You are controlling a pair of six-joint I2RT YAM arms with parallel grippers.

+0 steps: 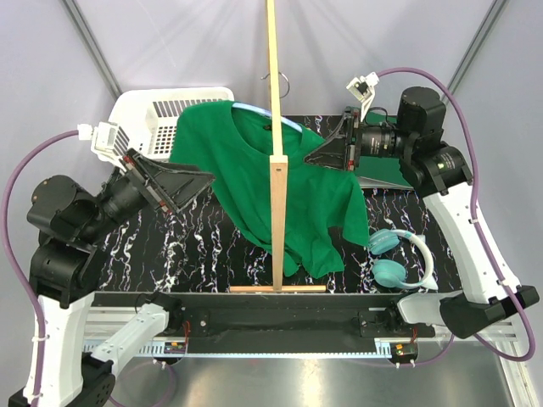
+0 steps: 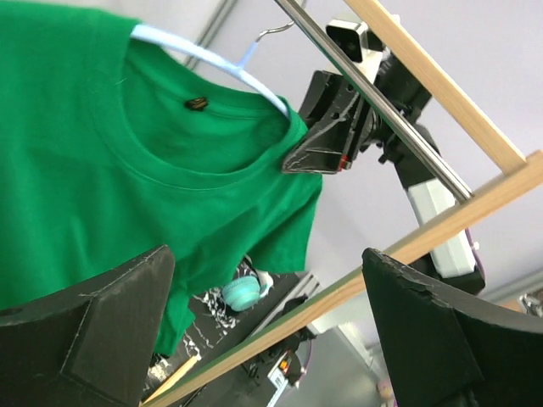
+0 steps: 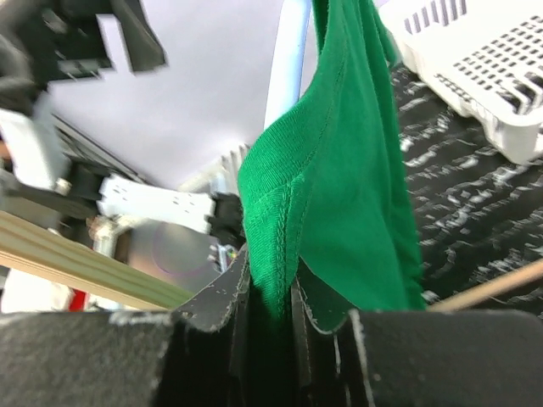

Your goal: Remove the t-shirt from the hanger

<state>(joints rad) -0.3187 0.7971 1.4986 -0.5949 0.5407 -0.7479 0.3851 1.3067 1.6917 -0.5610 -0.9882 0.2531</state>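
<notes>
The right end effector (image 3: 270,298) was clamped on the green t-shirt (image 1: 254,182) at its shoulder seam, with the light blue hanger (image 3: 285,68) rising just above the grip. The left end effector (image 1: 202,180) stood apart and empty beside the opposite sleeve. The pinched shoulder was best drawn outward off the hanger's tip, slowly, so the hanger did not swing.

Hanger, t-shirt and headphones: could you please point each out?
hanger (image 2: 195,54), left wrist view, on its light blue arm.
t-shirt (image 1: 246,178), top external view, on the chest fabric.
headphones (image 1: 389,273), top external view, on the lower ear cup.
</notes>
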